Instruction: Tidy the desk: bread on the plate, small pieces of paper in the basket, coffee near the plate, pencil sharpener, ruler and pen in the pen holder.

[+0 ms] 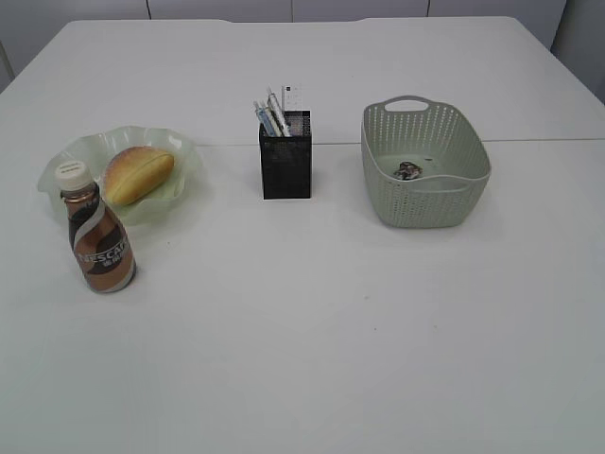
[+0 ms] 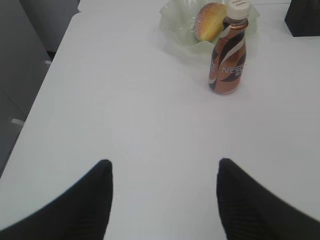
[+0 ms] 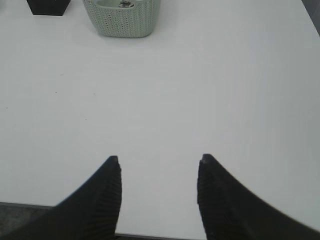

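The bread [image 1: 139,175] lies in the pale-green plate [image 1: 185,151] at the left of the desk [image 1: 312,322]. Just in front of the plate the coffee [image 1: 101,241] stands upright. The black pen holder [image 1: 285,161] in the middle holds several pens [image 1: 268,119] and the ruler [image 1: 294,96], all sticking up. Small pieces of paper [image 1: 408,170] lie inside the basket [image 1: 380,184]. The pencil sharpener is hidden. My left gripper [image 2: 165,167] is open and empty, well back from the coffee [image 2: 228,55]. My right gripper [image 3: 159,162] is open and empty over the near desk edge.
Neither arm shows in the exterior view. The left wrist view shows the desk's left edge and the bread [image 2: 210,20] in the plate [image 2: 175,35]. The right wrist view shows the basket [image 3: 122,22] and the pen holder [image 3: 48,6] far ahead.
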`<action>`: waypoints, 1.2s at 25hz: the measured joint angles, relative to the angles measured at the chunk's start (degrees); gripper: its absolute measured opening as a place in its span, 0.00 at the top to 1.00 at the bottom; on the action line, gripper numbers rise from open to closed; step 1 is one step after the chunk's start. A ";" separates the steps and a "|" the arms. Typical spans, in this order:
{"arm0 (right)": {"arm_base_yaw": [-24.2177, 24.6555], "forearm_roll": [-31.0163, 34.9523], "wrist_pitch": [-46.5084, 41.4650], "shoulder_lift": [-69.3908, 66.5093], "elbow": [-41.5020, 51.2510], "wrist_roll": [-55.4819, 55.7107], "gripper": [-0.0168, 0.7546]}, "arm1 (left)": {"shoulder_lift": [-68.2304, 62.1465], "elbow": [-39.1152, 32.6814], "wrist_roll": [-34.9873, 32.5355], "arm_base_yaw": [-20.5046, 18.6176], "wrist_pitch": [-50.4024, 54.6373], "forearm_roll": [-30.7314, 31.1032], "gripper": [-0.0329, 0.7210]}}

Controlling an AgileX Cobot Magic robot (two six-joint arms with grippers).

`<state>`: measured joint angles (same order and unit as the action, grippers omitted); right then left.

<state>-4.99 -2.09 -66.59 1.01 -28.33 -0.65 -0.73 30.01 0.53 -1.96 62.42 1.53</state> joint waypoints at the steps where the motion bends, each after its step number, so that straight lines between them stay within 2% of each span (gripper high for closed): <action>1: 0.00 0.00 0.00 0.00 0.00 0.00 0.50 | 0.00 0.00 0.00 0.00 0.00 0.00 0.32; 7: 0.00 0.00 0.00 0.00 0.00 0.00 0.50 | 0.00 0.00 0.00 0.00 0.00 -2.29 0.35; 30: 0.00 0.00 0.33 0.00 0.00 0.00 0.50 | 0.00 0.00 0.00 0.00 0.00 -2.55 0.37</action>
<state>-4.99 -2.09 -66.26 1.01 -28.33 -0.65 -0.73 30.01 0.53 -1.96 62.42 -1.02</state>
